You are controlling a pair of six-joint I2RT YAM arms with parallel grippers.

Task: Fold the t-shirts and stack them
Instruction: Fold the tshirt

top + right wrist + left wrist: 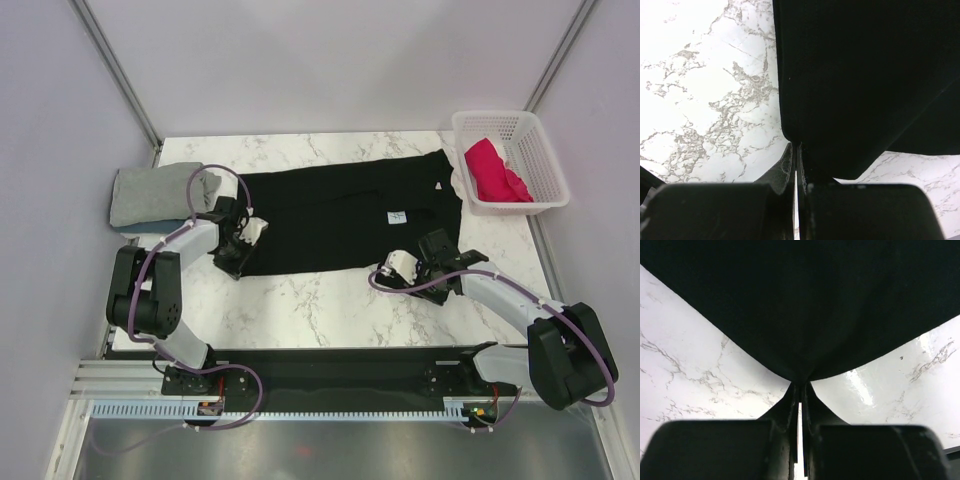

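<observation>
A large black t-shirt [340, 215] with a small white neck label [398, 215] lies spread flat across the table. My left gripper [235, 258] is shut on its near left corner; in the left wrist view the gripper [801, 386] pinches the black cloth [805, 305], which rises away from it. At the shirt's near right edge my right gripper [432, 248] is shut on it too, and its wrist view shows the gripper [798, 146] clamped on the black cloth [865, 75]. A folded grey t-shirt [160, 193] rests on a blue one [160, 223] at the left. A crimson-pink t-shirt [495, 172] lies in the basket.
The white lattice basket [520, 120] stands at the back right corner of the marble table [320, 305]. The folded pile sits close to the table's left edge. Grey walls and metal posts surround the table.
</observation>
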